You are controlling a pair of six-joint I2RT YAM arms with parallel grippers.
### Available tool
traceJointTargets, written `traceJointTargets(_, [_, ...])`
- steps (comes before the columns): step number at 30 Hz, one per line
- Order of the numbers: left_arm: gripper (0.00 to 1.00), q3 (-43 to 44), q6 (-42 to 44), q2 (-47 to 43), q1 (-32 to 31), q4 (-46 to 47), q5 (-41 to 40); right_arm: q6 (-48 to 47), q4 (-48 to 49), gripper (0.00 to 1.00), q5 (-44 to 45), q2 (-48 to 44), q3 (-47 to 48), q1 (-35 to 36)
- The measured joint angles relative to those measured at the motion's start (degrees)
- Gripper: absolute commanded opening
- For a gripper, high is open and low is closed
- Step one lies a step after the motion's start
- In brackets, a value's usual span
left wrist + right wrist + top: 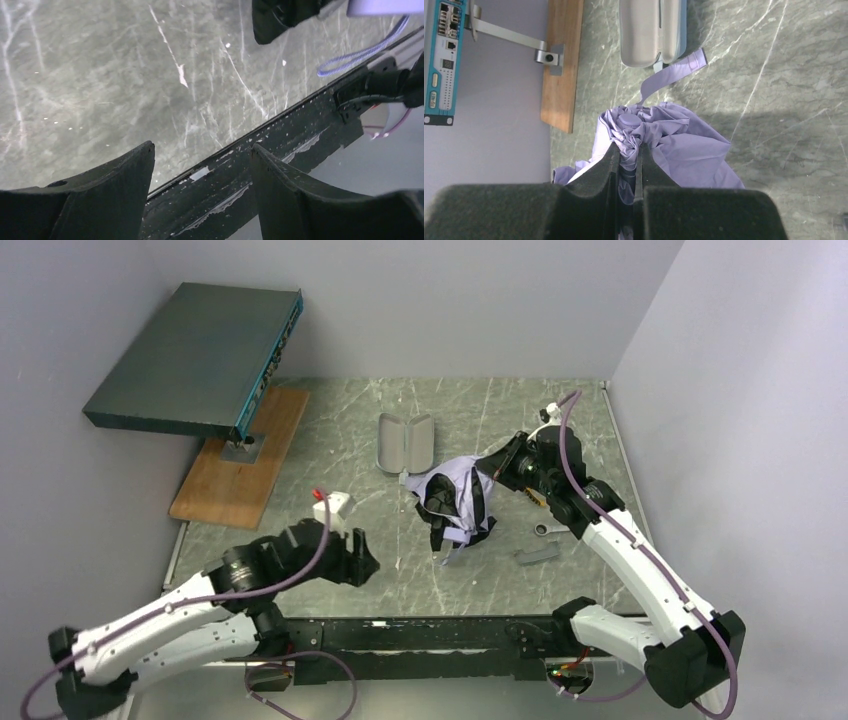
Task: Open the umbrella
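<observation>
Right claw (628, 152): pinched shut on the crumpled umbrella (684, 145), mid bench (774, 75); left claw (200, 155): parted, empty, at the near edge; best grip the handle end firmly, then draw apart.

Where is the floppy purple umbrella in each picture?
Top view: the pale lavender fabric umbrella lies mid-table.
Left wrist: maybe just its pale tip, top right corner.
Right wrist: centre, pinched in the right claw.
Shared landmark: the grey-green marble tabletop.
</observation>
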Motion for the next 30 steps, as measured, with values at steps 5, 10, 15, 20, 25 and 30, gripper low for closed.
traceJointTargets(5, [0.75, 7.0, -3.0, 11.2, -20.1, -0.2, -11.9, 1.4, -2.9, 0.0, 0.3, -1.0, 0.2, 0.3])
traceJointTargets(10, [0.86, 23.8, -3.5, 28.7, -31.0, 1.4, -21.5, 3.3, -5.5, 0.0, 1.7, -5.0, 0.2, 2.5])
traceJointTargets(15, [0.91, 33.5, -3.5, 40.4, -32.9, 1.0, -27.2, 4.3, -7.8, 0.0, 2.3, -9.5, 0.2, 4.6])
traceJointTargets(20, [0.89, 35.1, -1.8, 44.2, -32.8, 1.7, -28.5, 5.0, -9.5, 0.0, 2.3, -11.8, 0.2, 4.6])
traceJointTargets(25, [0.85, 35.4, -0.9, 44.7, -32.6, 3.3, -28.5, 5.1, -10.9, 0.0, 2.3, -13.1, 0.6, 4.6])
traceJointTargets(30, [0.82, 35.5, 0.4, 46.2, -32.6, 6.5, -28.2, 5.8, -11.5, 0.0, 2.0, -14.6, 0.5, 4.6])
